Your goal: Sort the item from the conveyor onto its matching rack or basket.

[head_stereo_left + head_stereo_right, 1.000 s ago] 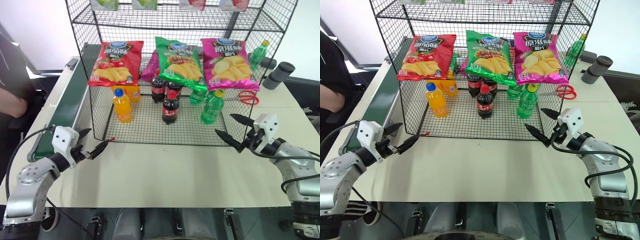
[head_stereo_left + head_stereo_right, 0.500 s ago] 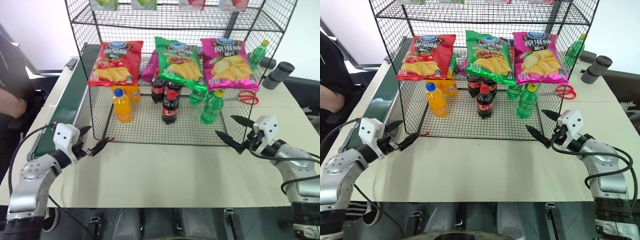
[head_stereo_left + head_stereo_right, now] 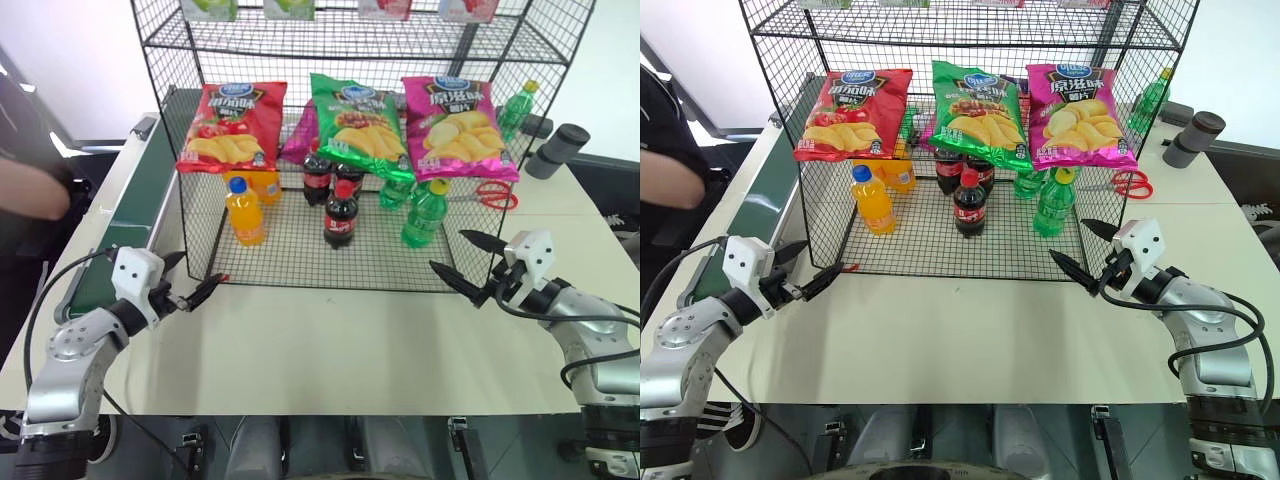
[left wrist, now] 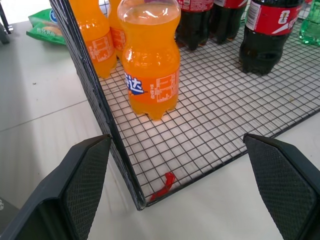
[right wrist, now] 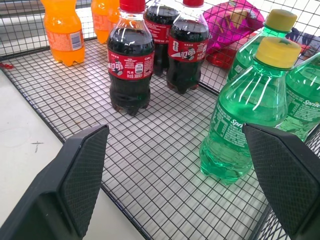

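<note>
From the head views, the left tool (image 3: 190, 285) and right tool (image 3: 468, 261) hang spread wide and empty over the pale surface (image 3: 340, 350), either side of the black wire rack (image 3: 300, 265), where the front cola bottle (image 3: 340, 213) stands on the bottom tier between them; the green conveyor (image 3: 135, 215) runs just beyond the left tool. The left wrist view faces the rack's near corner, an orange soda bottle (image 4: 150, 65) just past it. Ahead of the right tool, its wrist view shows the cola bottle upright beside green bottles (image 5: 250, 110).
</note>
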Robot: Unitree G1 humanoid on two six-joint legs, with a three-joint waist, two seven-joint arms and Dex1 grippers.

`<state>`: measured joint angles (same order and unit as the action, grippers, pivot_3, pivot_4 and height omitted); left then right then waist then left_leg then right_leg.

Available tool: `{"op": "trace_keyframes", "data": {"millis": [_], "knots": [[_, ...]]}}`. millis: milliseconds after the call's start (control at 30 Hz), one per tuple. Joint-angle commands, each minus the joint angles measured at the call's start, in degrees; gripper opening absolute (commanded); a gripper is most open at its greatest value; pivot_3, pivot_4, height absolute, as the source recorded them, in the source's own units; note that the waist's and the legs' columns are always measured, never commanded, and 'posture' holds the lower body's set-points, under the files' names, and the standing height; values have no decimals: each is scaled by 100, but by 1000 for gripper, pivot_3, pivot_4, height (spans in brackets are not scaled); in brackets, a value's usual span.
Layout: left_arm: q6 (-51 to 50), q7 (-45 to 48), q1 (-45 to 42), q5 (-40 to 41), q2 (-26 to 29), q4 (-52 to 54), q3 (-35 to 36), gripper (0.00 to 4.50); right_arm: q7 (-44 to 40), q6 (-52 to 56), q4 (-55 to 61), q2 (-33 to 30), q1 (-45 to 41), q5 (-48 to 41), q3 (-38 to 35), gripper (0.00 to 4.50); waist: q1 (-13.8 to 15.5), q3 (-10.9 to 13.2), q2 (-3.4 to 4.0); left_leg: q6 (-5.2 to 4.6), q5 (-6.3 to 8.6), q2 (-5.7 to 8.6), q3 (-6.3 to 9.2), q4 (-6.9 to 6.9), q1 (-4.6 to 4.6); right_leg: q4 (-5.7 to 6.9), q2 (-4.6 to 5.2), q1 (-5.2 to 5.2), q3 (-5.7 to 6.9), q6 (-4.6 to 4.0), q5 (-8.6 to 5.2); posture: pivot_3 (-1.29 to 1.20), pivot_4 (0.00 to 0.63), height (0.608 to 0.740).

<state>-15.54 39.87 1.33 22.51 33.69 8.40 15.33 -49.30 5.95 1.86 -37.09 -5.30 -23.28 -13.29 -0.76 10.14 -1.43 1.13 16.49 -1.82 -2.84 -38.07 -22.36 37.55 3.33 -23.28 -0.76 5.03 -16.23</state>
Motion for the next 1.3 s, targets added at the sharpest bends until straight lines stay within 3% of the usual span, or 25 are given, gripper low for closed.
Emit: {"op": "trace_keyframes", "data": {"millis": [33, 500, 1300], "knots": [[44, -24, 9, 5, 2, 143, 35, 4500, -16, -93, 152, -25, 50, -24, -103, 4439, 0, 0, 0, 0, 0, 0, 0, 0, 0, 0, 0, 0, 0, 0, 0, 0, 150, 740], [-102, -125, 263, 109, 51, 434, 149, 4500, -126, -285, -164, 12, -36, 84, -18, 4439, -1, 0, -1, 0, 0, 0, 0, -1, 1, 0, 0, 1, 0, 0, 0, 0, 150, 740], [-202, -249, -74, 53, 1, 292, 34, 4500, 58, -468, -302, 135, -133, 197, 33, 4439, 4, -1, -1, 0, 0, 0, 1, -4, 1, 2, -1, 2, 0, 0, 0, 0, 150, 740]]}}
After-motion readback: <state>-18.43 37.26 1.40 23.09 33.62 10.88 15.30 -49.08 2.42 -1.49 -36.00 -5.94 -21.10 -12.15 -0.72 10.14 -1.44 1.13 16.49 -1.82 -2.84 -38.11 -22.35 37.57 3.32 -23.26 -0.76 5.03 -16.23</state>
